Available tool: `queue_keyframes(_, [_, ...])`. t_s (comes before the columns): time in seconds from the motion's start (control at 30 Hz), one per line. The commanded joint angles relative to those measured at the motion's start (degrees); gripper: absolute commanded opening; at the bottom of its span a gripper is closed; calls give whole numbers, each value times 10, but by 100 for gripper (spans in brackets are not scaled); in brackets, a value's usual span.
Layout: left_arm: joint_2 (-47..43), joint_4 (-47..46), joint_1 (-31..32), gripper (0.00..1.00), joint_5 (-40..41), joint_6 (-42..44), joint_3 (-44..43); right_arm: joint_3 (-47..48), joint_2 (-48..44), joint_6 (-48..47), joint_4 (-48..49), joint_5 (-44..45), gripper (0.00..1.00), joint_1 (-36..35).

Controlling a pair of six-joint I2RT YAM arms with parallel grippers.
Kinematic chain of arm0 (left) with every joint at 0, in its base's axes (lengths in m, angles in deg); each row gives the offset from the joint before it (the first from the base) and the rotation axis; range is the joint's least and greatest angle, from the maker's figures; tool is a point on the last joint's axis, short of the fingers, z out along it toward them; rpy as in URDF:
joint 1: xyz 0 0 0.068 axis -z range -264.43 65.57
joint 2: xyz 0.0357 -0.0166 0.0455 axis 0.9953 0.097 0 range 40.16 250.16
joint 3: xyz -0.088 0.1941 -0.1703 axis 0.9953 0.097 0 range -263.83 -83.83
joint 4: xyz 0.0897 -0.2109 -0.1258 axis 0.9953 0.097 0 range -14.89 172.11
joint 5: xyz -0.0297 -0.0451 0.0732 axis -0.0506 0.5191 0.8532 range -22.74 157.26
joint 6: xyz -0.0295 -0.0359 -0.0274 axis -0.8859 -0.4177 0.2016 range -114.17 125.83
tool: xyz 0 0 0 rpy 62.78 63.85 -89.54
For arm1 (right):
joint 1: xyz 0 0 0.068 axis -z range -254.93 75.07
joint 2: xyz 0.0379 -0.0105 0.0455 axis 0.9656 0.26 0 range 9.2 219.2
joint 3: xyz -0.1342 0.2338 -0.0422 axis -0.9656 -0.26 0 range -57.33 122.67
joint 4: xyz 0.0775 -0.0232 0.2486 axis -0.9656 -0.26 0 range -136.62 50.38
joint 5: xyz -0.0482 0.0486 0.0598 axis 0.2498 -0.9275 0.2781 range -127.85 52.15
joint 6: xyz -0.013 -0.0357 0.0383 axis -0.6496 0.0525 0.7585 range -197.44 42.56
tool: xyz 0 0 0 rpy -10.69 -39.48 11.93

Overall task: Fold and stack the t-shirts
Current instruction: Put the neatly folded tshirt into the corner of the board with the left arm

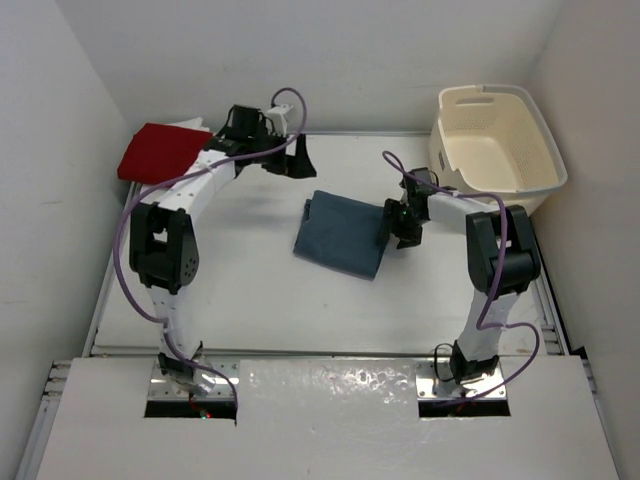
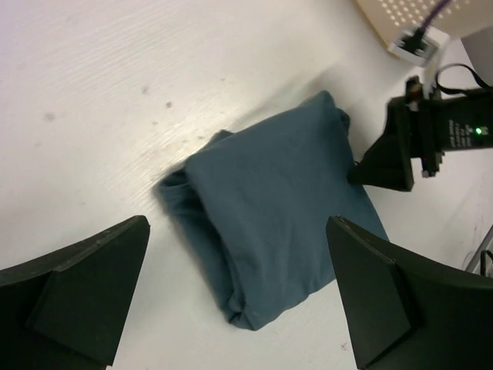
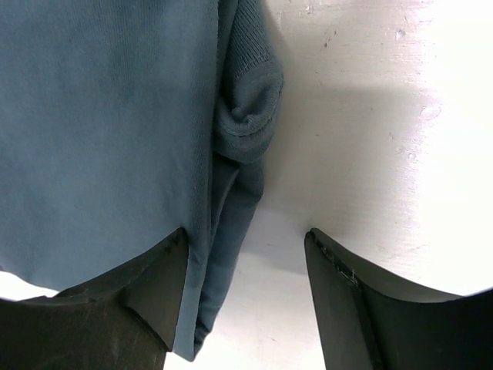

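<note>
My right gripper [image 3: 246,239] sits with its jaws apart, astride the right edge of the folded blue-grey shirt [image 3: 100,116] at the middle of the table [image 1: 250,300]. My left gripper [image 1: 287,163] hangs spread wide and empty past the shirt's far edge. The red shirt [image 1: 158,150] lies in the far-left corner and the basket [image 1: 495,150] in the far-right one. White walls [image 1: 350,60] close three sides.

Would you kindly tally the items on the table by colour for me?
Red t-shirt: 1
Blue-grey t-shirt: 1
White cloth peeking out by the red one: 1
Cream basket: 1
Total: 4
</note>
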Motion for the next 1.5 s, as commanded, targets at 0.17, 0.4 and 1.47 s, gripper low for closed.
queue_keyframes(0.17, [99, 114, 65, 100, 114, 71, -21, 12, 5, -5, 5, 19, 62, -3])
queue_keyframes(0.4, [146, 97, 70, 100, 101, 55, 30, 7, -7, -6, 4, 20, 62, -4])
queue_keyframes(1.47, [154, 211, -46, 0, 196, 286, -184, 32, -144, -45, -65, 65, 65, 0])
